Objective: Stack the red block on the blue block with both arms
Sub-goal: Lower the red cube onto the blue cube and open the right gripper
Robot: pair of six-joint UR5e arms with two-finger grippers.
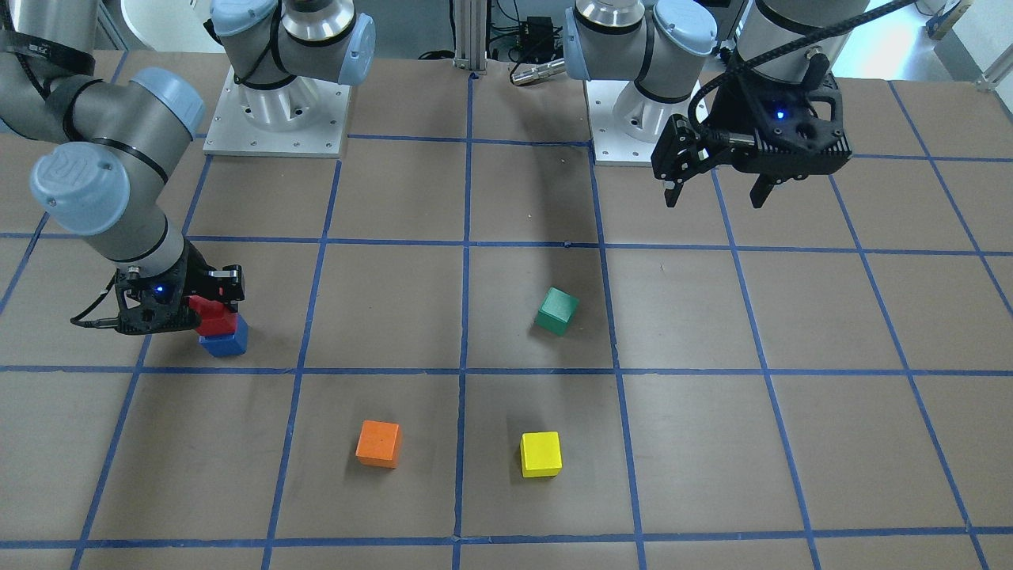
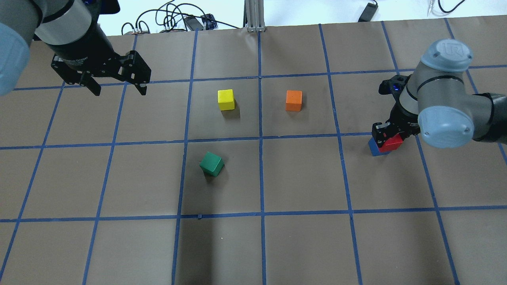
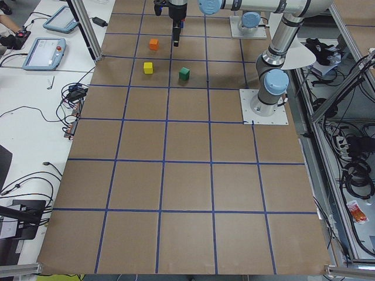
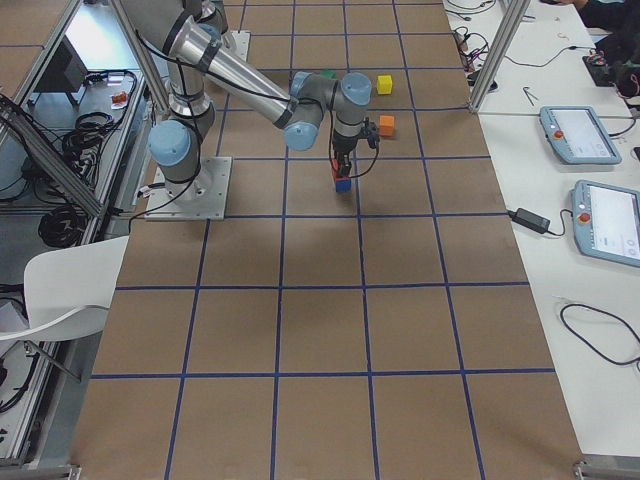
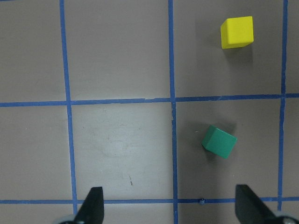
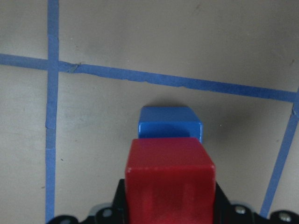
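My right gripper (image 1: pixel 210 310) is shut on the red block (image 1: pixel 214 318), a small red cube. It holds the cube right over the blue block (image 1: pixel 225 343), which lies on the brown table. The red block (image 2: pixel 391 143) sits offset from the blue block (image 2: pixel 373 149). I cannot tell whether the two touch. In the right wrist view the red block (image 6: pixel 170 172) fills the front and the blue block (image 6: pixel 170 122) shows just beyond it. My left gripper (image 1: pixel 716 196) is open and empty, high above the table far from both blocks; it also shows in the overhead view (image 2: pixel 119 92).
A green cube (image 1: pixel 556 310) lies tilted near the table's middle. An orange cube (image 1: pixel 378 443) and a yellow cube (image 1: pixel 540 454) lie on the side away from the robot. The green (image 5: pixel 219 142) and yellow (image 5: pixel 237 32) cubes lie below my left gripper's camera. The arm bases (image 1: pixel 277 119) stand at the robot's edge.
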